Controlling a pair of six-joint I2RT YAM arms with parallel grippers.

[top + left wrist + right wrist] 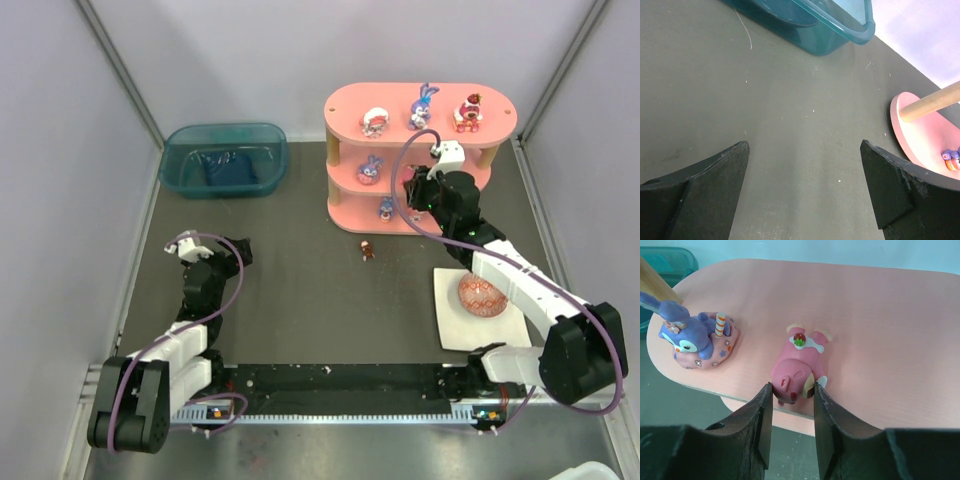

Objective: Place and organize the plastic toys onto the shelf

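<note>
Holding a pink figurine [800,365] on the shelf [890,315], the right gripper [792,390] is seemingly finishing a placement, left gripper [804,145] open, one loose toy [367,250] lying unshelved.

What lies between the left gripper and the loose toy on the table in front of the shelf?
Nothing: the top view shows only bare dark table between the left gripper and the loose toy by the shelf.

Bin [230,127] left of shelf [345,105]; toppled toy [797,367] on shelf, right of bunny [692,340].

black-and-white arms [520,282] carry looping purple cables [241,270] (small white wrist cameras [447,153]).
</note>
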